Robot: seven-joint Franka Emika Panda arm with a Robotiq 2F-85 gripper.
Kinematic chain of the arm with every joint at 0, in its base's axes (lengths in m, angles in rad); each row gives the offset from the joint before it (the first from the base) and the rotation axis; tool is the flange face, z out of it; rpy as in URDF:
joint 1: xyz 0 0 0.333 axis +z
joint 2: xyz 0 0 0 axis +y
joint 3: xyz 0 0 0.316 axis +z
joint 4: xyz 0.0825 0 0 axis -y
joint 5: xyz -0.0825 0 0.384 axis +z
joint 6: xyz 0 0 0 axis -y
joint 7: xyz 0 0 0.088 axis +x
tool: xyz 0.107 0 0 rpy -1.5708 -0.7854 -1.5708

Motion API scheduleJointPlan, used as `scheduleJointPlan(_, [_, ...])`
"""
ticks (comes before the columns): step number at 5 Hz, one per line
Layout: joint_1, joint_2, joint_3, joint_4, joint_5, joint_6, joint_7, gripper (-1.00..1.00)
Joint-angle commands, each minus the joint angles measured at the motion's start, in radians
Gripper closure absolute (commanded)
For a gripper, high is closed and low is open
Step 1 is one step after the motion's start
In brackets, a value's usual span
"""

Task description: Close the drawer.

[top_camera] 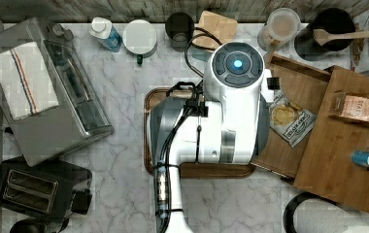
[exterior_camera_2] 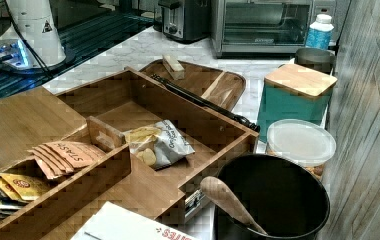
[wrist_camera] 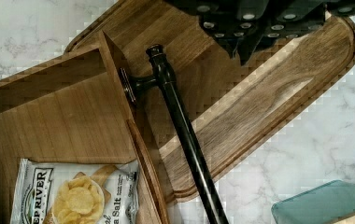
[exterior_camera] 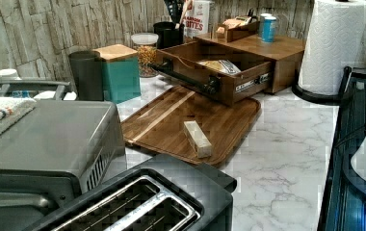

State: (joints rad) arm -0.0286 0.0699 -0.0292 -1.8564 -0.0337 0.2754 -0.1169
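Drawer [exterior_camera_2: 128, 112] pulled out, chip bag [exterior_camera_2: 159, 145] inside; hand [wrist_camera: 245, 44] state unclear.

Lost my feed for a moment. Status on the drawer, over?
End effector above the tray, off the handle. Drawer pulled open, chip bag inside. Nothing blocking its travel.

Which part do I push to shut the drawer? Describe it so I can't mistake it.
Find the bamboo cabinet beside the paper towel roll. Its drawer stands pulled out over the dark tray, a chip bag inside. Across its front runs a black bar handle, the only dark metal rod there.
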Motion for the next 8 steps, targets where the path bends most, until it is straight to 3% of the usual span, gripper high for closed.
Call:
scheduleJointPlan(1, [-0.001,0.000,-0.001,0.000,0.000,0.000,0.000,1.00])
scheduleJointPlan(3, [-0.016,0.018,-0.006,-0.097,0.008,0.192,-0.167,1.00])
scheduleJointPlan(5, [0.009,0.098,0.013,-0.098,-0.051,0.389,-0.131,1.00])
scheduleJointPlan(6, [0.025,0.151,0.018,-0.039,-0.076,0.382,-0.118,1.00])
scheduleJointPlan(8, [0.005,0.232,0.024,0.056,-0.082,0.396,-0.209,1.00])
